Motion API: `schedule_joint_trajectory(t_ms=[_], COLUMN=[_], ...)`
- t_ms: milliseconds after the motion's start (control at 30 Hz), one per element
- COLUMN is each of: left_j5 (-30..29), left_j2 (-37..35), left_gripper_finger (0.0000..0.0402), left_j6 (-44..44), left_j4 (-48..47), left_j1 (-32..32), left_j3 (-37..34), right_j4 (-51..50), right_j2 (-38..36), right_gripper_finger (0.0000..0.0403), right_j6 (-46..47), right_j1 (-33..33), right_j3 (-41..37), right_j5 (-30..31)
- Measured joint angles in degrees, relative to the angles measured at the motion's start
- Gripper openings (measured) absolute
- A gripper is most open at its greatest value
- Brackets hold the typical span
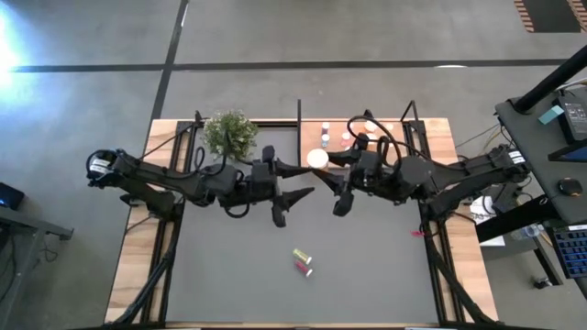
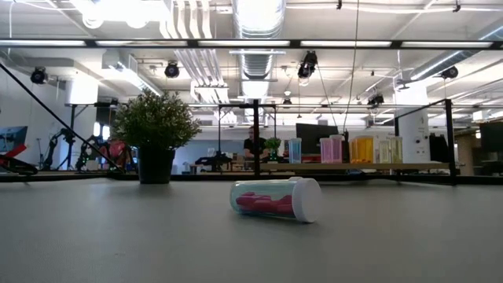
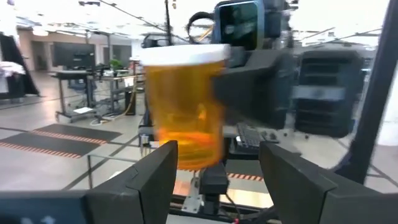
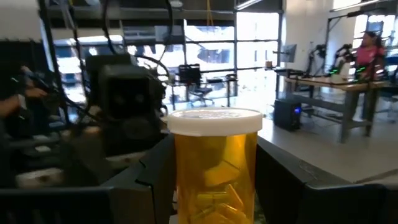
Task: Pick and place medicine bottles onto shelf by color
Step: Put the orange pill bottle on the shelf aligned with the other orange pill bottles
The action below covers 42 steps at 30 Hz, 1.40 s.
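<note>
Right fingers point(image 4: 214, 180) are clamped on an upright orange bottle point(image 4: 214, 168); left fingers point(image 3: 214, 180) sit open just short of it, probably a handover near the shelf point(image 1: 367, 128).

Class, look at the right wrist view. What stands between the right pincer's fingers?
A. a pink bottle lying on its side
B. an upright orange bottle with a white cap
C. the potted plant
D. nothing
B: the upright orange bottle with its white cap stands between the right pincer fingers.
</note>
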Motion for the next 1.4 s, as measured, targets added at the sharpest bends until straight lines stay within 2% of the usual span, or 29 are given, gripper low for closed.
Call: schedule_joint_trajectory(t_ms=[400, 567, 967, 1067, 1267, 1400], left_j5=[-1.81, -1.43, -1.62, -1.60, -1.42, -1.42], left_j2=[0.05, 2.15, 3.74, 3.36, 3.34, 3.32], left_gripper_finger=[0.0210, 0.0210, 0.0209, 0.0199, 0.0152, 0.0152], left_j6=[0.07, 0.48, 0.42, 0.42, 0.33, 0.33], left_j4=[0.06, 0.85, 1.96, 2.00, 1.92, 1.93], left_j1=[-0.04, 0.17, 0.24, 0.15, 0.12, 0.13], left_j3=[0.49, 0.61, 1.19, 1.29, 1.29, 1.29], right_j4=[2.57, 5.58, 2.46, 1.06, -1.26, -1.34], right_j2=[1.53, 3.40, 5.17, 4.82, 4.69, 4.68], right_gripper_finger=[0.0167, 0.0167, 0.0167, 0.0167, 0.0167, 0.0167], right_j6=[1.10, 0.81, 0.42, 0.41, 0.42, 0.41], right_j1=[0.11, 0.02, -0.15, -0.13, -0.13, -0.13], right_j3=[0.00, -0.01, 2.63, 3.34, 4.31, 4.31], right_j5=[-2.54, -4.85, -5.16, -5.08, -5.03, -5.03])
